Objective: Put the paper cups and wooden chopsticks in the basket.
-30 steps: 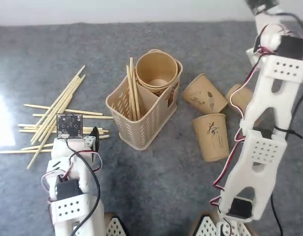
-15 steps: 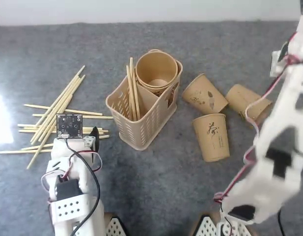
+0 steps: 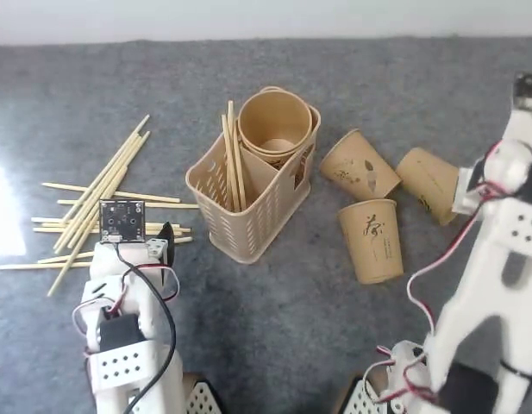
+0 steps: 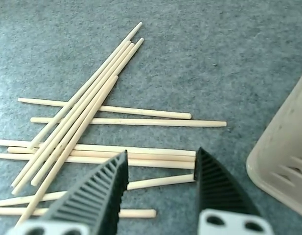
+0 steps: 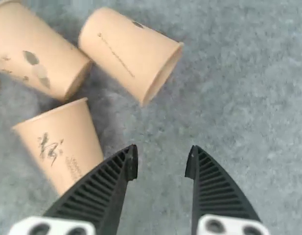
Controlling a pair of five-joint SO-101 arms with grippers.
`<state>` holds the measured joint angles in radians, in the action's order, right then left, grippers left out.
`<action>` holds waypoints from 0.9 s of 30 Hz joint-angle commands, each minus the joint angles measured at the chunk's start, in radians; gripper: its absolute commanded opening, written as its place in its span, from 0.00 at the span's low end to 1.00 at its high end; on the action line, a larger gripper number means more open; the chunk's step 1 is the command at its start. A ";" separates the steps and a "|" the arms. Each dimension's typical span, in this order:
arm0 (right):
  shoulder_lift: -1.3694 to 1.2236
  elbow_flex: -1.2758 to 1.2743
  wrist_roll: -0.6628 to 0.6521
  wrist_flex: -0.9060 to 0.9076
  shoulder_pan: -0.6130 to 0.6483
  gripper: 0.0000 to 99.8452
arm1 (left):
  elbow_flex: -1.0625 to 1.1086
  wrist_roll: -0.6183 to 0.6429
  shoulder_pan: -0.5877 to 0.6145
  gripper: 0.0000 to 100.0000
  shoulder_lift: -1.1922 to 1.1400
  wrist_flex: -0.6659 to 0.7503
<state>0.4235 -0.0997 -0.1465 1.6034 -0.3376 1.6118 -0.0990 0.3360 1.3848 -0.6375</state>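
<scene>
A tan slotted basket [image 3: 215, 207] stands mid-table with stacked paper cups [image 3: 275, 123] and two chopsticks [image 3: 232, 159] inside. Three paper cups lie on their sides to its right: one nearest the basket [image 3: 359, 166], one nearer the front [image 3: 370, 241] [image 5: 62, 139], one farthest right [image 3: 428, 184] [image 5: 130, 53]. Several loose wooden chopsticks [image 3: 102, 207] [image 4: 92, 132] are scattered at the left. My left gripper [image 4: 159, 171] is open just above the chopsticks. My right gripper [image 5: 159, 161] is open over bare mat, short of the fallen cups.
Grey felt mat [image 3: 274, 328] covers the table, with free room in front of the basket and behind it. The right arm's white links [image 3: 494, 285] rise along the right side. A basket corner [image 4: 288, 161] shows in the left wrist view.
The right arm has swung away to the right and toward the front, uncovering the farthest-right cup. The left arm, basket, cups and chopsticks have stayed put.
</scene>
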 commanded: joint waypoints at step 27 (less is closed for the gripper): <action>-0.030 -0.813 -0.021 -1.144 0.035 0.18 | -0.008 -0.009 -0.003 0.21 0.012 0.021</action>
<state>0.4434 -0.9406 -0.1542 0.4956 -0.3023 1.6118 -0.0990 0.3360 1.3848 -0.6375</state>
